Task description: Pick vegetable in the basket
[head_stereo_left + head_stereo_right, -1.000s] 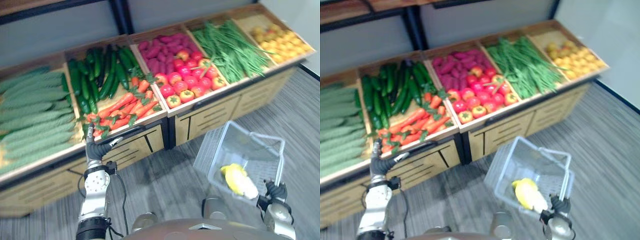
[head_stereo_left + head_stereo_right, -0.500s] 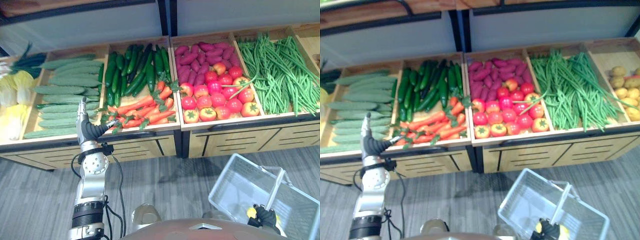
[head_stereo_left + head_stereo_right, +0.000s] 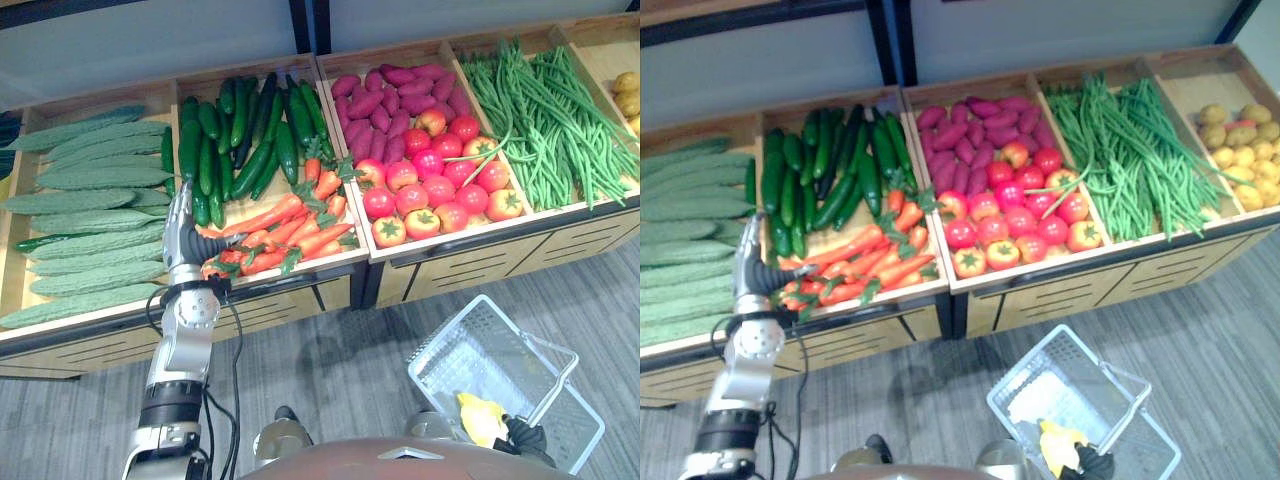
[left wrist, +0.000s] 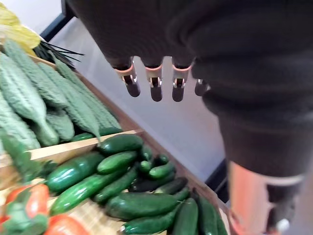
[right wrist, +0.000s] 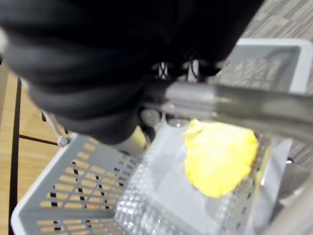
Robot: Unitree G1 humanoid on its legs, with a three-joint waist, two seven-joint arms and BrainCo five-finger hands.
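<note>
Our left hand (image 3: 182, 235) hovers open above the carrots (image 3: 275, 235) at the counter's (image 3: 450, 265) front edge. Our right hand (image 3: 527, 440) grips the basket's (image 3: 445, 332) handle (image 3: 555, 392). The yellow vegetable (image 3: 482, 420) lies inside, long axis toward this hand.

Left hand (image 3: 180, 238): silver fingers (image 4: 156, 84), dark tips, dark ribbed cover; silver-grey arm (image 3: 172, 372).

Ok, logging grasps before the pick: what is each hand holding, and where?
The right hand carries the basket by its handle; the left hand, fingers straight beside the carrots, holds nothing.
</note>
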